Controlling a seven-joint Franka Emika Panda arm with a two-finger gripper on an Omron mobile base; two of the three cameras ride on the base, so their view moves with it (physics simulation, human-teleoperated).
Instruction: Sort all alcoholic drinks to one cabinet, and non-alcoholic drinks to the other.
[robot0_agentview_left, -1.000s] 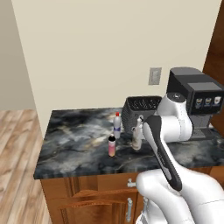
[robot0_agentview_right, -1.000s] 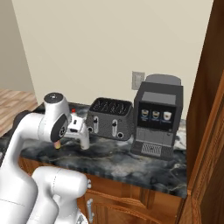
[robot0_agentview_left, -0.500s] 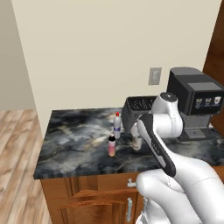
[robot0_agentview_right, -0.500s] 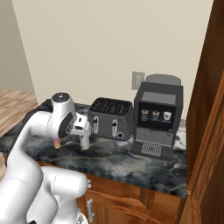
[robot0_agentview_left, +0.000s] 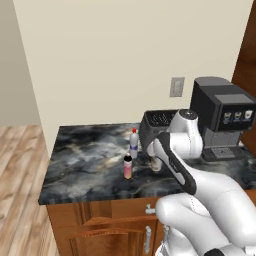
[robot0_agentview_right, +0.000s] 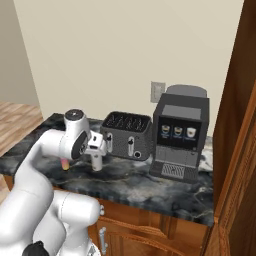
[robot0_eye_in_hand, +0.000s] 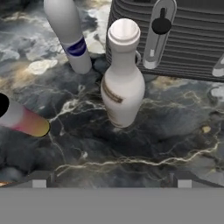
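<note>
A white jug-shaped bottle stands on the dark marble counter just in front of the toaster. My gripper hovers above and before it, open, its tips wide apart and holding nothing. From the right base view the gripper hangs right over that bottle. A slim white bottle with a blue label and a pink-orange bottle with a black cap stand to its left. The reddish-brown cabinet rises at the counter's right end.
A dark coffee machine stands right of the toaster. A wall outlet sits above them. Wooden base cabinet doors lie below the counter, and wood floor spreads to the left.
The arm's elbow has swung slightly and the hand has edged a little toward the toaster above the white jug-shaped bottle. The bottles have not moved.
</note>
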